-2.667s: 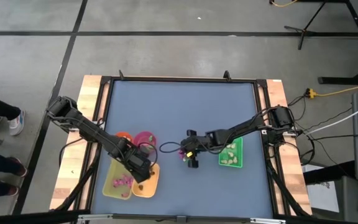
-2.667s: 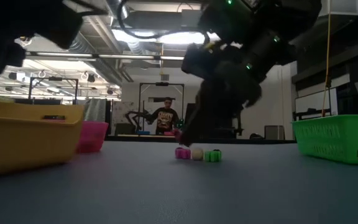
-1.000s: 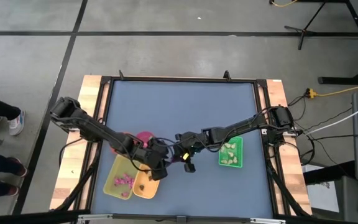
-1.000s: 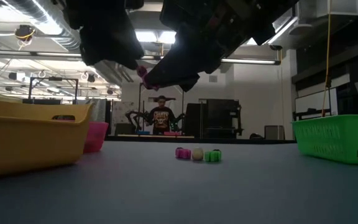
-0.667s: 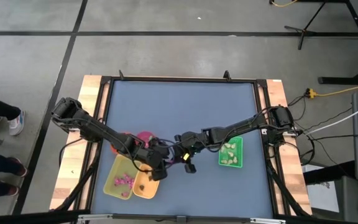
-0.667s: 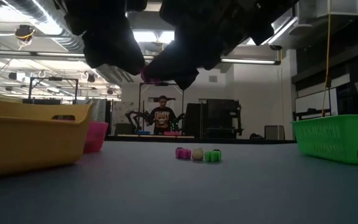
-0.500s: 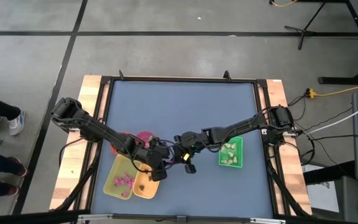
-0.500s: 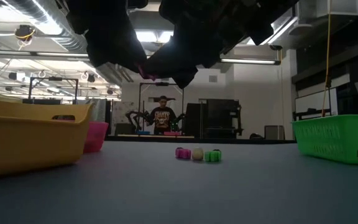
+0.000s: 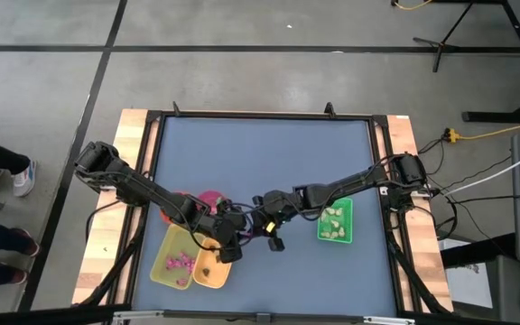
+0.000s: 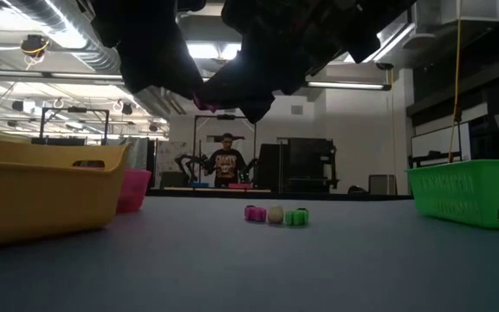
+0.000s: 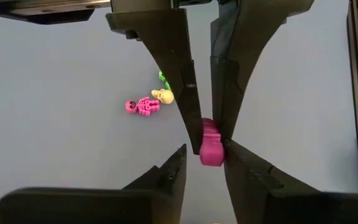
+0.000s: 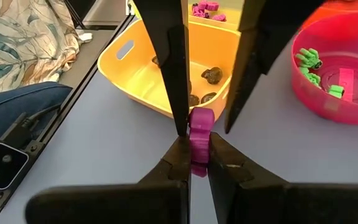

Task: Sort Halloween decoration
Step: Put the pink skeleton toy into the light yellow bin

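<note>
Both arms meet above the middle of the blue counter [image 9: 332,144], and one magenta trinket [image 11: 211,144] hangs in the air between them, well clear of the surface. The right end effector [image 12: 196,147] has its fingers pressed together on one end of that trinket, pinching it firmly. The left end effector [image 11: 205,151] faces it from the other side, its fingers narrowly parted around the other end of the same piece; they look to be touching it (whether they bear any of its weight is not clear).

In the low view the trinket shows as a small pink spot between the two dark arm masses, high over the counter.

On the counter, just right of the meeting point, three small pieces lie in a tight row: a magenta skeleton [image 10: 255,212], a cream skull [image 10: 275,214] and a green piece [image 10: 295,217], close together.

To the left, the pink bowl [image 12: 347,109] holds green pieces. Beside it the orange tray [image 12: 143,73] holds dark brown ones, and the yellow tray [image 9: 168,267] next to that holds magenta ones. To the right sits the green basket [image 9: 336,222] with pale pieces inside.

A person [image 10: 226,163] stands in the room far beyond the counter.
</note>
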Controlling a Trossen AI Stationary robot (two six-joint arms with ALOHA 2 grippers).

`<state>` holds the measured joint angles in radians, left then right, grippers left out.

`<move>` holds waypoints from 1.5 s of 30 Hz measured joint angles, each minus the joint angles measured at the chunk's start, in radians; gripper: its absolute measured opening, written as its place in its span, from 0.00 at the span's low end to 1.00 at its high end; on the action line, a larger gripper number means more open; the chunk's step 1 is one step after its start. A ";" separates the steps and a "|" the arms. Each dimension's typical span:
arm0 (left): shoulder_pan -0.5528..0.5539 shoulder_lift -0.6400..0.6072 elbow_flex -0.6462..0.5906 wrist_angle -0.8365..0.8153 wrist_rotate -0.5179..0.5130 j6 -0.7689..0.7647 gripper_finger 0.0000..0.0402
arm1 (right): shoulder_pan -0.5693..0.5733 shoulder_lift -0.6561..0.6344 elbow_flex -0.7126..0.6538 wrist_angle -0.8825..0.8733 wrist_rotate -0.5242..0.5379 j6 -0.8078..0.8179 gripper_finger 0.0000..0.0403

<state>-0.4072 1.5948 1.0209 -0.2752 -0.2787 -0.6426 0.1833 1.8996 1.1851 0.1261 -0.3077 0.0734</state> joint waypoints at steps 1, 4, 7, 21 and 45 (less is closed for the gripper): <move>0.000 0.000 0.000 0.000 0.000 0.000 0.20 | 0.000 0.000 0.000 0.000 0.000 0.000 0.07; 0.000 0.000 0.000 0.000 0.000 0.000 0.15 | 0.000 0.000 0.000 -0.001 0.000 0.000 0.07; 0.000 0.000 0.000 0.000 0.000 0.000 0.10 | 0.000 0.000 0.000 -0.002 0.000 0.000 0.07; 0.000 -0.001 0.000 -0.001 0.000 0.000 0.05 | 0.000 0.000 0.000 -0.003 0.000 0.000 0.07; 0.013 -0.027 -0.001 -0.078 0.383 -0.110 0.05 | 0.000 0.000 0.000 -0.082 0.005 0.000 0.39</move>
<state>-0.3943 1.5676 1.0203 -0.3537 0.1048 -0.7524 0.1833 1.8996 1.1851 0.0438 -0.3024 0.0731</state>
